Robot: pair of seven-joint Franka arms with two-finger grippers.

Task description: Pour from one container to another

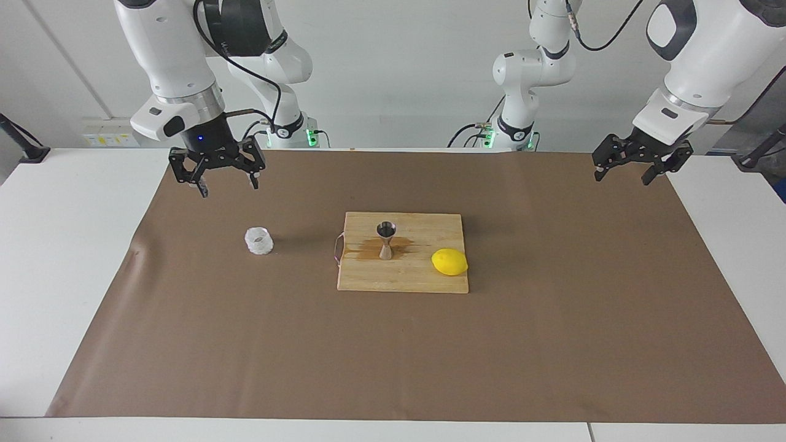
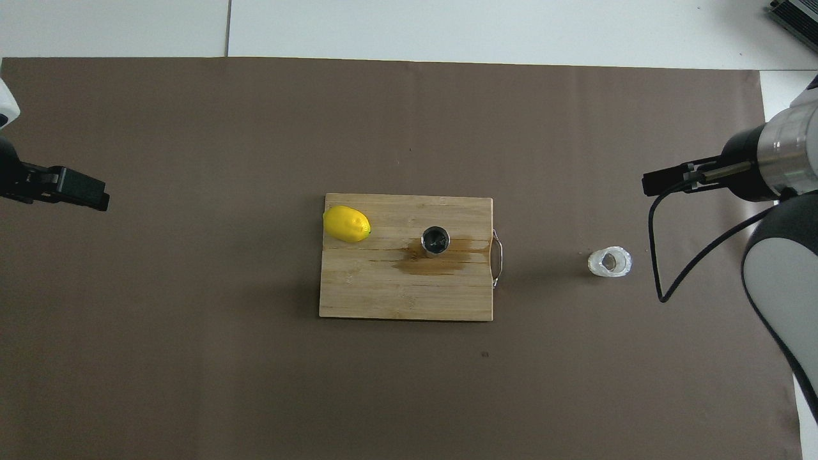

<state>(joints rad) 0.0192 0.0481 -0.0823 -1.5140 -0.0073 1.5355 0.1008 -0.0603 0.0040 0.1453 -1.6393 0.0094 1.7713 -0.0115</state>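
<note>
The clear faceted glass tumbler (image 1: 258,240) stands upright on the brown paper, toward the right arm's end; it also shows in the overhead view (image 2: 609,262). The steel jigger (image 1: 386,239) stands upright on the wooden board (image 1: 402,277), dark mouth up (image 2: 436,240). My right gripper (image 1: 227,187) hangs open and empty, raised over the paper, apart from the tumbler; it shows in the overhead view (image 2: 658,181) too. My left gripper (image 1: 621,178) waits open and empty, raised over the paper's edge at the left arm's end (image 2: 77,190).
A yellow lemon (image 1: 449,262) lies on the board beside the jigger, toward the left arm's end (image 2: 346,224). A brown wet stain (image 2: 422,263) spreads on the board (image 2: 383,295) around the jigger. A wire handle (image 2: 497,259) sticks out of the board toward the tumbler.
</note>
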